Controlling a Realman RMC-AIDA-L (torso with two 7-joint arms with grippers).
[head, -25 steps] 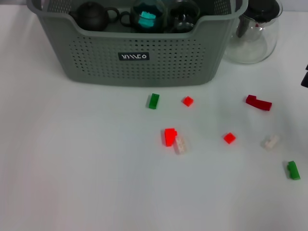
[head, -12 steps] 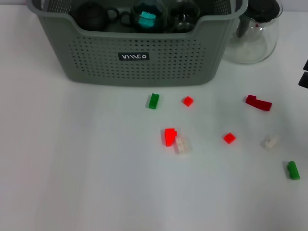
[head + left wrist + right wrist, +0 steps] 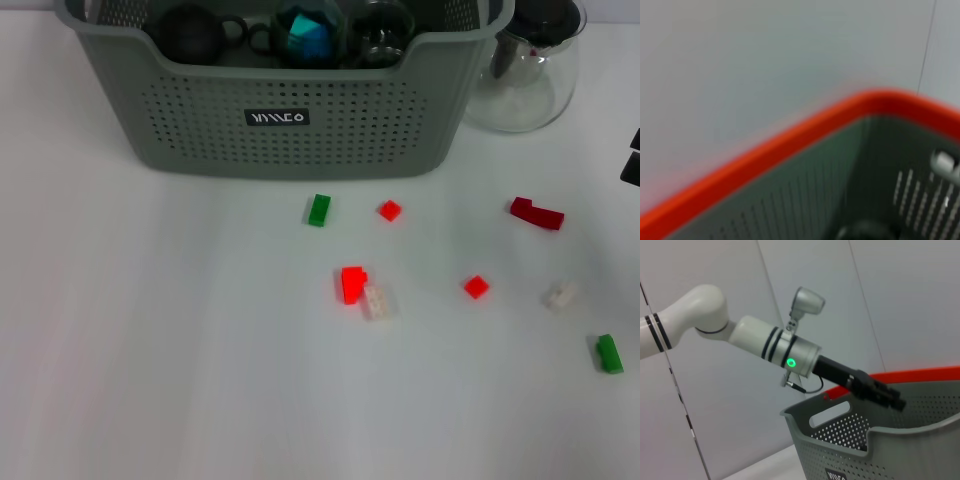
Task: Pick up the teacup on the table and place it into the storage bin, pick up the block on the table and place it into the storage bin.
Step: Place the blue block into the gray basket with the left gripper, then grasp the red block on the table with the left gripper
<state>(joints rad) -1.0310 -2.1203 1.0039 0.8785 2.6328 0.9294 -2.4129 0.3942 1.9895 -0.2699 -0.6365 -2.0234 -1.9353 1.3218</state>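
The grey-green storage bin [image 3: 290,115] stands at the back of the table in the head view. Inside it are a dark teapot [image 3: 190,32], a dark teacup [image 3: 305,35] with a teal block in it, and a glass cup [image 3: 380,35]. Several small blocks lie on the table, among them a green one [image 3: 319,209], a red one [image 3: 352,284] touching a white one [image 3: 377,300], and a red one [image 3: 476,287]. In the right wrist view my left gripper [image 3: 890,396] hangs over the bin [image 3: 880,440]. A black part of my right gripper [image 3: 632,160] shows at the right edge.
A clear glass jug [image 3: 525,70] with a dark lid stands right of the bin. More blocks lie at the right: dark red [image 3: 537,213], white [image 3: 561,295], green [image 3: 608,353]. The left wrist view shows the bin's red-lit rim [image 3: 790,145].
The teal block inside the cup in the bin has shifted and turned. The blocks on the table have not moved.
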